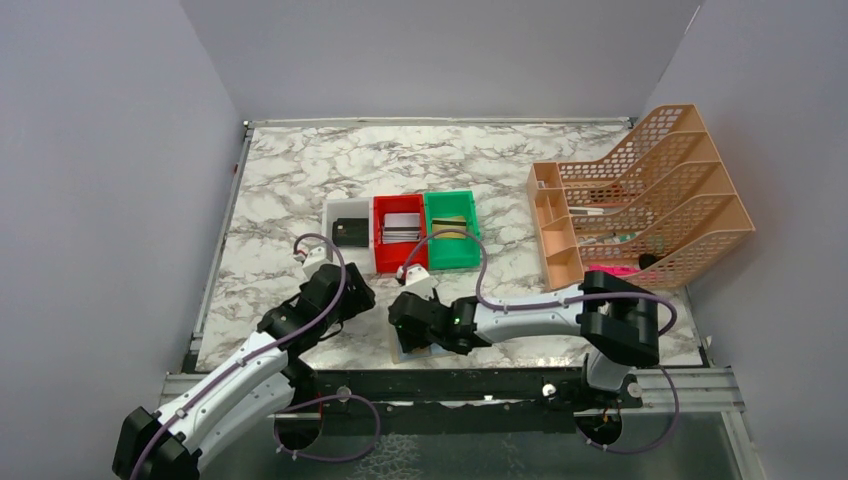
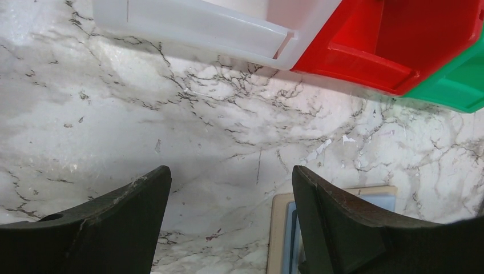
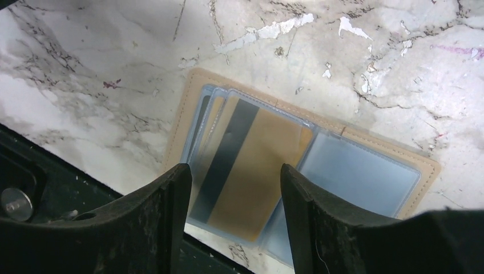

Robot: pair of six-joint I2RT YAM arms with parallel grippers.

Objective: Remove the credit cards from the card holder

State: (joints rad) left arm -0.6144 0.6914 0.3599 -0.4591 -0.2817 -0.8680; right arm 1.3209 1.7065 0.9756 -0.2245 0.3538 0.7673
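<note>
The tan card holder (image 3: 423, 165) lies open on the marble at the near table edge, its bluish sleeves facing up. A gold credit card (image 3: 259, 171) with a black stripe sits in the top left sleeve, and more card edges show stacked beneath it. The right sleeve looks empty. My right gripper (image 3: 231, 174) is open just above the carded sleeves, holding nothing. In the top view it (image 1: 412, 325) covers most of the holder (image 1: 398, 348). My left gripper (image 2: 231, 177) is open and empty over bare marble, with the holder's corner (image 2: 279, 228) at its right finger.
Three small bins stand side by side mid-table: white (image 1: 336, 212) with a black item, red (image 1: 380, 235) with greyish cards, green (image 1: 470, 225) with cards. An orange mesh file rack (image 1: 640, 195) stands at the right. The table's black front rail (image 3: 34, 171) runs right beside the holder.
</note>
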